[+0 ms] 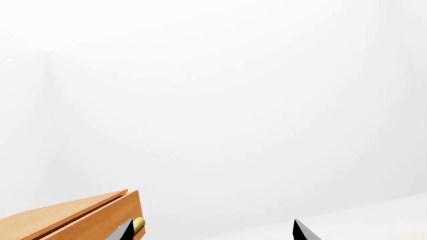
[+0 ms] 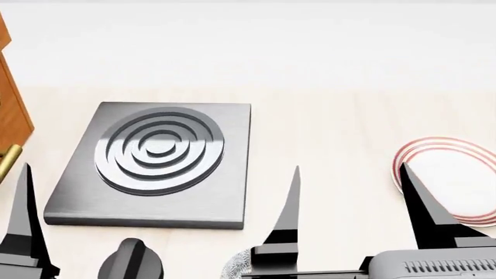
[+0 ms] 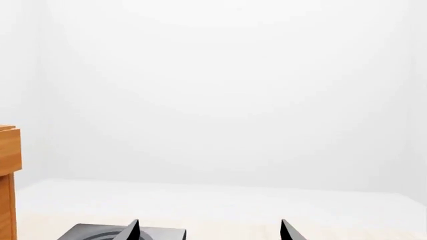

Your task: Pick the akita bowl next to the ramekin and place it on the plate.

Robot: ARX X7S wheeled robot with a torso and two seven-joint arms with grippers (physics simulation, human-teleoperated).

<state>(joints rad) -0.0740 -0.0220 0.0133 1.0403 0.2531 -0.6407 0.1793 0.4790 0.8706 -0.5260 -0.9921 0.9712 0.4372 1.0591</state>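
akita bowl (image 2: 236, 264): only a sliver of grey-white patterned rim visible at bottom edge of head view, behind the right tool's left finger; rest cut off
right tool (image 2: 349, 203): jaws spread wide, nothing between them; raised above the tabletop, bowl sliver at the foot of one finger, other finger overlapping the plate
plate (image 2: 457, 174): white with red rings, at right edge of head view, partly hidden by finger, lying on tabletop
ramekin: not seen in any view
left tool (image 1: 213, 231): two tips far apart in left wrist view, open, empty
burner plate (image 2: 155, 163): grey square slab with concentric rings, left-centre, well apart from plate
tabletop (image 2: 333, 133): pale wood
wooden cabinet (image 2: 9, 116): at left edge, brass handle (image 2: 8, 160) below it
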